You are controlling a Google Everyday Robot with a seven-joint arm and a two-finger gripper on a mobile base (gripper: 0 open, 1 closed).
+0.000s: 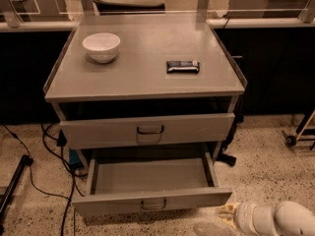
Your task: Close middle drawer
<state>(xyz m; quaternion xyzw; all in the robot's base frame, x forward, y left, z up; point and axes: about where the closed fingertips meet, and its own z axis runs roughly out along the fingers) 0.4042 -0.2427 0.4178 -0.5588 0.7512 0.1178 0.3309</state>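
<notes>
The middle drawer is the low grey front with a small dark loop handle. It is pulled far out at the bottom of the grey cabinet, and its empty inside shows. My gripper is at the bottom right, low near the floor. It sits just right of and slightly below the drawer front's right corner, at the end of my white arm. I cannot tell whether it touches the drawer.
Above it, a taller drawer front stands slightly out, with a dark gap over it. On the cabinet top sit a white bowl and a dark snack bar. Black cables lie on the speckled floor at left. A wheeled stand is at right.
</notes>
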